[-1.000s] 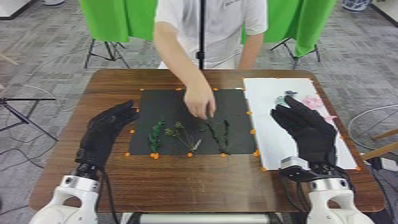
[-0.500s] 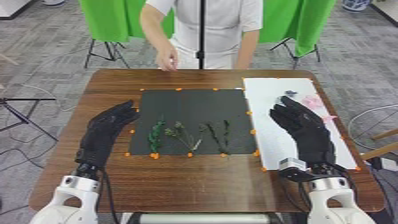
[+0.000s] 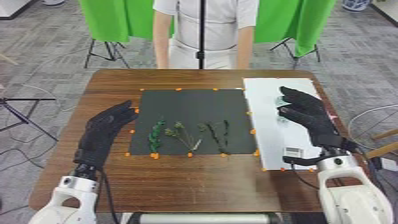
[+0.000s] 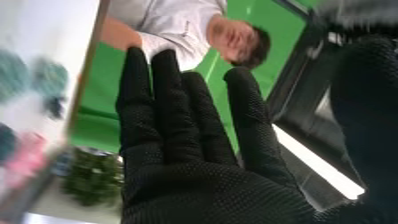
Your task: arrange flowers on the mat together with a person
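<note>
In the head view my right hand (image 3: pixel 304 109) is above the white sheet (image 3: pixel 275 146) on the right, over the flowers, hiding most of them; bluish-green bits (image 3: pixel 282 102) show beside it. The right wrist view has my right hand (image 4: pixel 191 170) open, fingers straight and holding nothing, with a pink flower (image 4: pixel 27 152) and blue-green flowers (image 4: pixel 49 77) lying on the sheet apart from it. My left hand (image 3: pixel 108 122) is open left of the dark mat (image 3: pixel 182 104). Several green stems, among them a leafy one (image 3: pixel 155 137) and a branching one (image 3: pixel 182 134), lie on the mat's near half.
Small orange markers (image 3: pixel 155 156) line the mat and the sheet. The wooden table (image 3: pixel 195 185) extends between my arms in front of the mat. A thin black pole (image 3: pixel 202 35) stands at the table's far edge.
The person's hand, earlier over the stems on the mat, has withdrawn past the far edge. My right hand has shifted a little forward and right over the sheet. My left hand has stayed still.
</note>
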Controlling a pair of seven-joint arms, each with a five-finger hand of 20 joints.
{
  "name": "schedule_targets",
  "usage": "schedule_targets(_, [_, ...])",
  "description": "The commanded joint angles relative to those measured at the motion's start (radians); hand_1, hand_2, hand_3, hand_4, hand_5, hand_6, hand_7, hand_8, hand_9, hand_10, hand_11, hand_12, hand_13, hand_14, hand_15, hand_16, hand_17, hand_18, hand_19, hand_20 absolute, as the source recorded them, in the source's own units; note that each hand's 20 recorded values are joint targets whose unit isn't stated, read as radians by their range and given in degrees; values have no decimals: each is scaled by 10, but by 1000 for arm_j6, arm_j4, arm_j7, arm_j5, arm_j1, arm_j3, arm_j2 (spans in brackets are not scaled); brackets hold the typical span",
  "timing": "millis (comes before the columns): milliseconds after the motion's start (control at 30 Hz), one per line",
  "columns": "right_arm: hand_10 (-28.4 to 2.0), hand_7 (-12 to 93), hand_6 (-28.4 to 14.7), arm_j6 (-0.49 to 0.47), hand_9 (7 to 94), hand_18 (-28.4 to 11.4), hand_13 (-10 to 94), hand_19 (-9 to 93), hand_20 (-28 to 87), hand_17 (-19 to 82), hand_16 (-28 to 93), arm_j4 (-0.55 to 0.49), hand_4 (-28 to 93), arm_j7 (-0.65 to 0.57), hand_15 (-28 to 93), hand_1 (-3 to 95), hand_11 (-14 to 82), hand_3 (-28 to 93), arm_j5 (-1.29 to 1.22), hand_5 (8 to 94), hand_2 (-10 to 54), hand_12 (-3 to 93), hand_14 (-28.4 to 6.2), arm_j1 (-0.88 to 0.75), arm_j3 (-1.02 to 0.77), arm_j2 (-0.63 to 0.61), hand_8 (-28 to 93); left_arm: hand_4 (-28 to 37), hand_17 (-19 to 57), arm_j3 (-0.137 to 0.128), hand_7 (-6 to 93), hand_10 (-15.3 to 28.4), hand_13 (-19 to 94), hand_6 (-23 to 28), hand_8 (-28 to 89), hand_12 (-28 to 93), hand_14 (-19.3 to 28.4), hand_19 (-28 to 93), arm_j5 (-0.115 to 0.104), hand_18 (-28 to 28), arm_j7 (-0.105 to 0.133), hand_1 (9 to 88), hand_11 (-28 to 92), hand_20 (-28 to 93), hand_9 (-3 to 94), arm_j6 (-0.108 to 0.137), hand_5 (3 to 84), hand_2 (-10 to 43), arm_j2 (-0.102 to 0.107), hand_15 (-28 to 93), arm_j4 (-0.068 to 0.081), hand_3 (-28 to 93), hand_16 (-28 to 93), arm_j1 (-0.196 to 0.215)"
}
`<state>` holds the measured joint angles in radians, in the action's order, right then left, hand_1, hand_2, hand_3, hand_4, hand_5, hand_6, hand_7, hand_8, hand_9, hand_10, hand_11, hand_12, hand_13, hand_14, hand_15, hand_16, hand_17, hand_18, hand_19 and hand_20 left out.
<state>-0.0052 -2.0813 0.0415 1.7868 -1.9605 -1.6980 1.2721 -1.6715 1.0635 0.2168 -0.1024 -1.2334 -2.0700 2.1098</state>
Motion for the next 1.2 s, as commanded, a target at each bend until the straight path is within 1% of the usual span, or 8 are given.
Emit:
schedule_targets(33, [-211, 106, -39, -342, 513, -128, 600, 380, 421, 442, 198, -58, -196, -288, 305, 343, 125, 687, 469, 476, -95, 193, -135, 180, 4, -196, -81, -173, 54, 3, 130, 125, 344, 33, -51, 158, 171, 61, -5, 133, -13, 267, 153, 207, 427, 0, 471, -65, 2, 118, 2, 643, 69, 4])
schedule_targets(133, [-213, 88, -52, -548, 502, -129, 602, 388, 419, 444, 197, -40, -199, -378, 307, 341, 96, 682, 506, 469, -95, 180, -137, 264, 40, -235, -79, -171, 54, 5, 131, 126, 344, 33, -51, 158, 170, 60, -2, 133, -15, 266, 152, 206, 427, -1, 471, -65, 0, 117, 1, 644, 69, 8])
schedule_targets(167, [-214, 77, -56, -589, 492, -129, 602, 389, 417, 444, 197, -31, -200, -403, 306, 341, 84, 681, 515, 456, -95, 177, -138, 286, 58, -248, -78, -171, 54, 6, 131, 126, 344, 33, -51, 158, 170, 60, -1, 133, -16, 267, 152, 206, 427, -2, 471, -66, 0, 117, 1, 644, 69, 7])
schedule_targets(267, [-220, 65, -60, -672, 480, -129, 607, 394, 412, 448, 196, 8, -207, -439, 305, 350, 70, 671, 554, 442, -95, 176, -137, 349, 117, -280, -69, -170, 54, 4, 129, 126, 344, 34, -51, 158, 169, 60, 0, 133, -15, 268, 152, 206, 427, 1, 471, -65, -2, 116, 0, 643, 69, 8])
schedule_targets(367, [-226, 63, -59, -718, 528, -131, 653, 437, 424, 483, 203, 62, -213, -494, 330, 371, 92, 647, 563, 460, -95, 181, -128, 431, 206, -306, -66, -170, 54, 1, 128, 126, 344, 33, -51, 158, 170, 59, 0, 133, -16, 267, 152, 206, 427, 5, 470, -64, -1, 116, -2, 642, 70, 11])
schedule_targets(533, [-219, 64, -51, -746, 611, -129, 758, 573, 461, 557, 230, 138, -221, -520, 397, 408, 137, 614, 580, 481, -95, 190, -96, 505, 282, -314, -64, -169, 54, 2, 128, 126, 343, 34, -50, 158, 171, 60, 0, 133, -27, 268, 151, 206, 426, -2, 470, -65, 1, 115, -1, 641, 70, 8])
schedule_targets(700, [-209, 72, -41, -766, 668, -112, 822, 647, 441, 611, 247, 189, -225, -528, 411, 427, 140, 596, 605, 500, -95, 180, -75, 543, 335, -310, -67, -169, 54, 3, 128, 126, 343, 34, -50, 158, 170, 60, -1, 133, -27, 268, 150, 206, 425, -4, 470, -66, 3, 115, -2, 641, 70, 7])
schedule_targets(1200, [-185, 79, -31, -701, 714, -87, 871, 677, 402, 658, 257, 285, -220, -510, 399, 430, 140, 595, 660, 502, -95, 169, -59, 550, 371, -272, -72, -169, 53, 7, 127, 125, 343, 34, -50, 157, 171, 61, -3, 133, -27, 269, 149, 206, 425, 0, 469, -65, 5, 117, 0, 641, 70, 4])
